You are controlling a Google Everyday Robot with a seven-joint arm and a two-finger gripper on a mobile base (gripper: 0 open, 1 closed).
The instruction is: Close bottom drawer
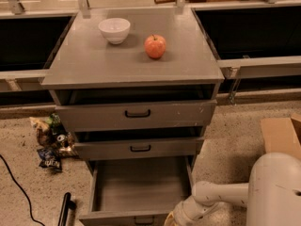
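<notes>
The bottom drawer (141, 185) of the grey cabinet (94, 65) is pulled far out, showing its plain grey interior. Its low front panel (113, 218) and small black handle (144, 220) sit at the frame's bottom edge. My white arm (221, 194) reaches in from the lower right. The gripper (172, 220) is at the right end of the drawer's front panel, right of the handle, and is mostly cut off by the frame edge.
The middle drawer (139, 148) and the top drawer (136, 113) stand slightly ajar. A white bowl (114, 29) and an apple (154, 46) sit on the cabinet top. Snack bags (51, 142), a black cable (16, 185) and a black bar (66, 208) lie on the floor at left. A cardboard box (282, 135) is at right.
</notes>
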